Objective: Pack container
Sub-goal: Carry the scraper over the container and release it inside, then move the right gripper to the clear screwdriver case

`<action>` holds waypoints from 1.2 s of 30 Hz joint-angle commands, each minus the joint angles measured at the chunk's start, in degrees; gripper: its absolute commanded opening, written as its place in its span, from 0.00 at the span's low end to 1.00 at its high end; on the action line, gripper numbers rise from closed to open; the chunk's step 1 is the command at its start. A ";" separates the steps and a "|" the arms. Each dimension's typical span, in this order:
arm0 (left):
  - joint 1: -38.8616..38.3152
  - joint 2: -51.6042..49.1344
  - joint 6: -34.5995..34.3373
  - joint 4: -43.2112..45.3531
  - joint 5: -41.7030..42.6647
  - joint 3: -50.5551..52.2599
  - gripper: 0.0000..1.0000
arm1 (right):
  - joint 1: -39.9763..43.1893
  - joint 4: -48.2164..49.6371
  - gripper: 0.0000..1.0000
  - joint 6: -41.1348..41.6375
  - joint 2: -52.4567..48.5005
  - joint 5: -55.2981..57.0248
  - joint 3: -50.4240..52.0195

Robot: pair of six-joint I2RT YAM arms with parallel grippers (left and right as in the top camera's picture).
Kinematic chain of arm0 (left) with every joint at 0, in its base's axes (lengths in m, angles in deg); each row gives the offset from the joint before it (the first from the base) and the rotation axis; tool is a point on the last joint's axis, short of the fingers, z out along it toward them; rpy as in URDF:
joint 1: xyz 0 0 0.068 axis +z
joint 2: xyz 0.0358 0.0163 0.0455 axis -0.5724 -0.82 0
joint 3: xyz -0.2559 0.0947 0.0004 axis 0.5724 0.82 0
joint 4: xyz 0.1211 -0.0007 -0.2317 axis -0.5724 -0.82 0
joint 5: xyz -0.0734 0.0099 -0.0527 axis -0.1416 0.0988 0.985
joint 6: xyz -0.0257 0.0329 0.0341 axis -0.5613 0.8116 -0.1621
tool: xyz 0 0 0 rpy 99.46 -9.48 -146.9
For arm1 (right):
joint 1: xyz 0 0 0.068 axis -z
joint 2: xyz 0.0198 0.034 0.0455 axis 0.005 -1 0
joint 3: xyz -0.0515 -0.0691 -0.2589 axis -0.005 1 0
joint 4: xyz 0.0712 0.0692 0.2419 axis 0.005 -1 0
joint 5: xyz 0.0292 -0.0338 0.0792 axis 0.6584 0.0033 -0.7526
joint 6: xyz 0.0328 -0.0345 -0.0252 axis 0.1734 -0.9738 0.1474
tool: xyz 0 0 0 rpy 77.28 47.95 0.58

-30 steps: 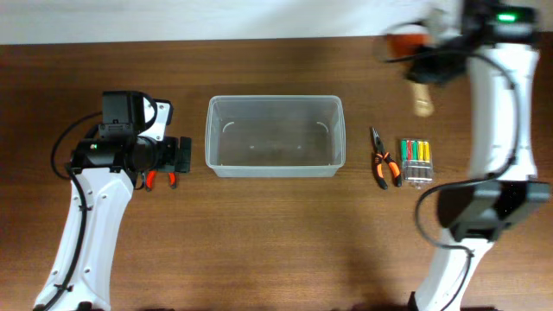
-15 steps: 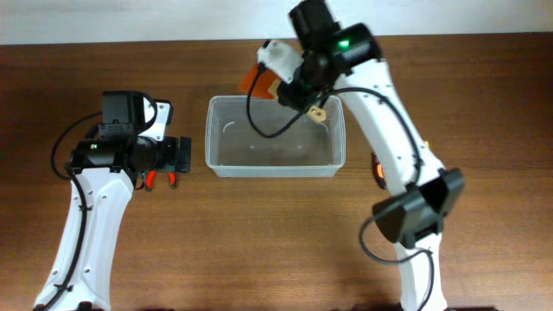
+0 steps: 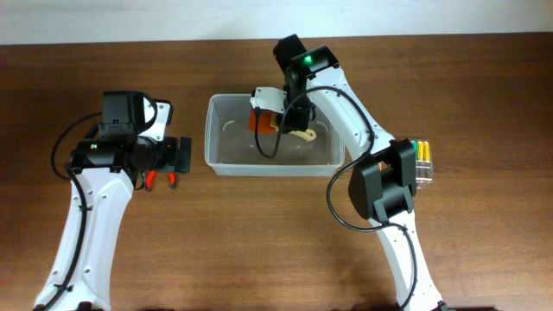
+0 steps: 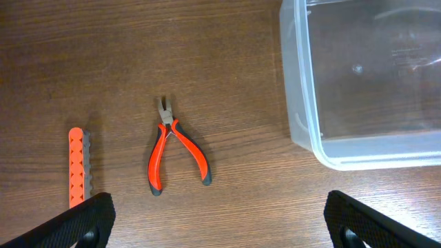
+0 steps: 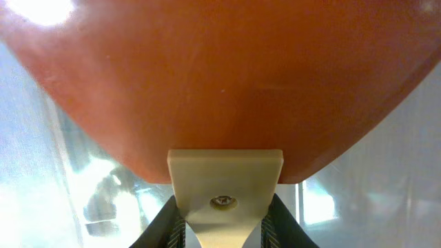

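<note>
The container [image 3: 210,130], a clear-greyish plastic bin, stands at the table's middle; its corner shows in the left wrist view [image 4: 303,103]. My right gripper [image 3: 289,121] is inside it, opening around the cream handle [image 5: 225,172] of a tool with a broad orange blade [image 5: 220,83]. The blade [image 3: 259,121] sits low in the bin. My left gripper [image 3: 177,155] is open and empty [image 4: 220,220], left of the bin, above red-handled pliers [image 4: 172,151].
An orange toothed strip [image 4: 77,169] lies left of the red pliers. A pack of coloured-handled pieces [image 3: 422,160] lies right of the bin, partly behind my right arm. The table's far edge meets a white wall.
My right arm has swung from the far right to over the bin and has lowered the orange-bladed tool into it. My left arm has not moved.
</note>
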 commanded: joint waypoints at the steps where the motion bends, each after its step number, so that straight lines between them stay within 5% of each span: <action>1: 0.24 -0.09 0.96 0.09 -0.20 -0.94 0.99 | 0.11 -0.98 0.27 -2.49 1.33 3.80 -1.60; 6: 0.24 -0.09 0.96 0.11 -0.20 -0.94 0.99 | 0.22 -3.82 0.44 4.07 6.47 10.01 -2.97; 7: 0.24 -0.09 0.96 0.11 -0.17 -0.94 0.99 | 0.42 -4.50 0.64 4.83 8.00 11.17 -2.97; 8: 0.24 -0.11 0.96 0.11 -0.20 -0.94 0.99 | 0.83 -5.31 0.99 5.07 9.68 11.82 -2.97; 21: 0.24 -0.11 0.96 0.11 -0.20 -0.94 0.99 | 18.08 -11.06 0.99 17.40 24.87 9.33 -2.97; 27: 0.24 -0.09 0.96 0.11 -0.20 -0.94 0.99 | 34.45 -9.66 0.99 31.45 27.23 -6.75 -2.89; 32: 0.24 -0.09 0.96 0.11 -0.17 -0.96 0.99 | 45.07 -8.15 0.99 50.14 25.03 -7.82 1.09; 36: 0.24 -0.09 0.96 0.09 -0.20 -0.96 0.99 | 48.13 -8.15 0.98 52.85 22.62 -7.17 8.59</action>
